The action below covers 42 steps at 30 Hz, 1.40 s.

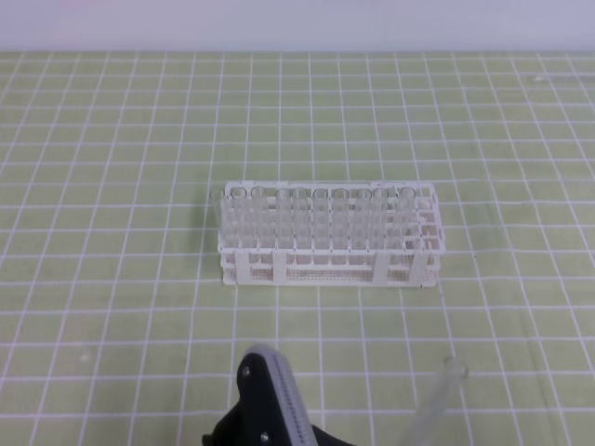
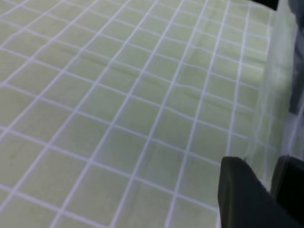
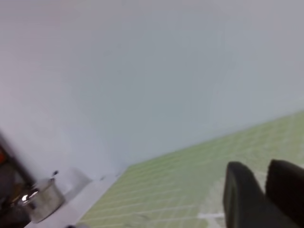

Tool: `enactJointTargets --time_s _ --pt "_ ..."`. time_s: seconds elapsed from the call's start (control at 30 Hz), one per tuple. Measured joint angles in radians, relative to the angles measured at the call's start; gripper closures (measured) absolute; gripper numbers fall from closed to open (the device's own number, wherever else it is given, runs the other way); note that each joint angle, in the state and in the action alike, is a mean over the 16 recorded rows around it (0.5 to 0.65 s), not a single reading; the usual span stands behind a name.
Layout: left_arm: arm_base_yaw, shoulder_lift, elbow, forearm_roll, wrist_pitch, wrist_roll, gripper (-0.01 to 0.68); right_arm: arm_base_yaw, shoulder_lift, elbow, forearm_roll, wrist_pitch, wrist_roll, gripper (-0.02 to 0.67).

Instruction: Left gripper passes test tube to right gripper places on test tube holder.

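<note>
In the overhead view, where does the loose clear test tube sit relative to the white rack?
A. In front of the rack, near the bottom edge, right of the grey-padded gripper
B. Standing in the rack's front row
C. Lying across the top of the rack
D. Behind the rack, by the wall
A: the test tube slants near the bottom edge, well clear of the test tube holder and right of the left gripper.

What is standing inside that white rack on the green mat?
The white rack holds a back row of clear glass tubes, standing upright. Their bottoms are hidden behind the lattice.
</note>
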Motion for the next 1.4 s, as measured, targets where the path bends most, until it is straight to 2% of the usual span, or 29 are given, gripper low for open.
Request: enactJointTargets --time_s 0.13,0.27,0.43,0.87,1.13,1.4 --pt "0.000 0.039 0.000 0.001 -0.060 0.010 0.538 0.000 0.051 -0.036 0.075 0.095 -0.157 0.454" --pt "0.000 0.067 -0.001 0.002 -0.107 0.023 0.538 0.000 0.134 -0.077 0.086 0.182 -0.253 0.370" --pt "0.000 0.088 -0.002 0.003 -0.138 0.039 0.539 0.000 0.272 -0.124 0.085 0.294 -0.370 0.305" --pt "0.000 0.113 -0.015 -0.005 -0.198 0.069 0.537 0.000 0.548 -0.221 0.080 0.530 -0.605 0.232" --pt "-0.001 0.143 -0.055 -0.016 -0.221 0.076 0.536 0.000 0.588 -0.234 0.079 0.578 -0.656 0.196" --pt "-0.001 0.175 -0.101 -0.021 -0.240 0.076 0.536 0.000 0.591 -0.234 0.070 0.580 -0.668 0.191"
